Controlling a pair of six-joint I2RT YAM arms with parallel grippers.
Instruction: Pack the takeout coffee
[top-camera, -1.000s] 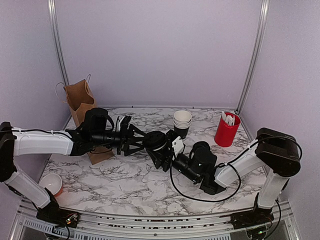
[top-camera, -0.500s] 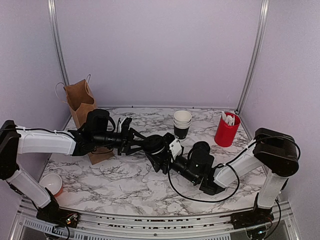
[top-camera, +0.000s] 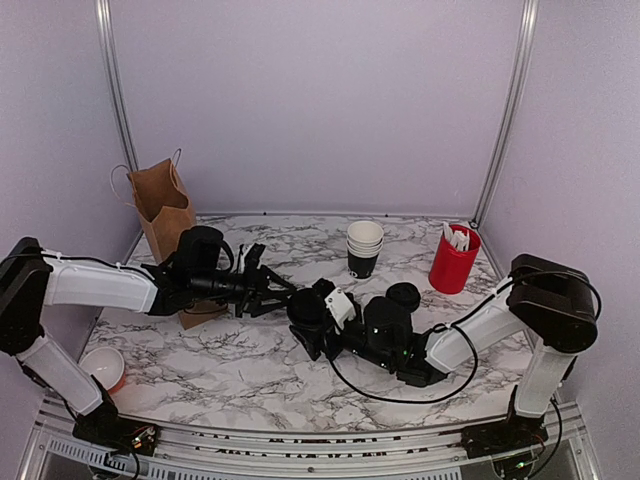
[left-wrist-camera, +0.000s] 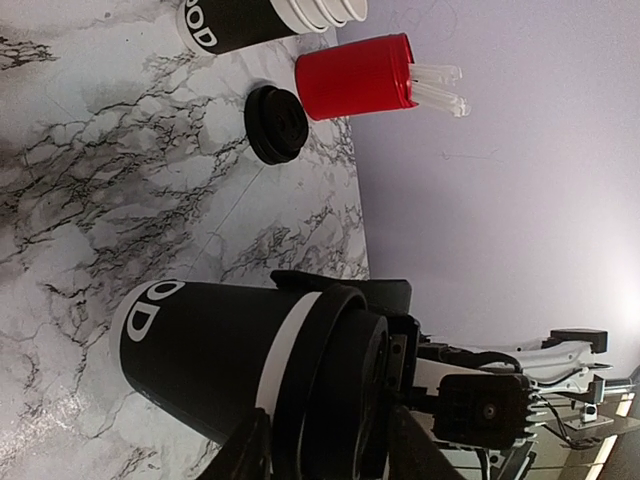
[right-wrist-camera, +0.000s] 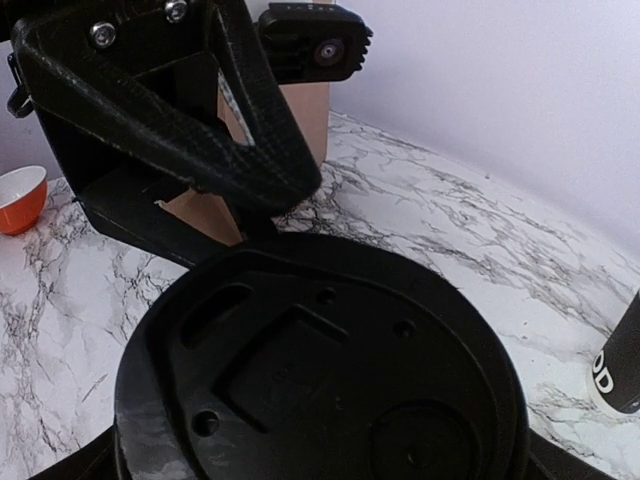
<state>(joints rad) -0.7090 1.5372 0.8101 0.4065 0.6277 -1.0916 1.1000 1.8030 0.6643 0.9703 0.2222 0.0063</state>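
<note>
Left pincer (left-wrist-camera: 328, 450) clamps the takeout coffee (left-wrist-camera: 215, 355) — right pincer (right-wrist-camera: 315, 462) spread wide around it.

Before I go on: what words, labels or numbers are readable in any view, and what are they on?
"OD": white letters on the black takeout coffee cup, left wrist view; the rest is turned out of sight.
"OOD": on the bottom cup of the stack of cups, left wrist view; its start is cut off by the frame.
"OD": on a black cup at the right wrist view's right edge.
Top view: too small to read.
</note>
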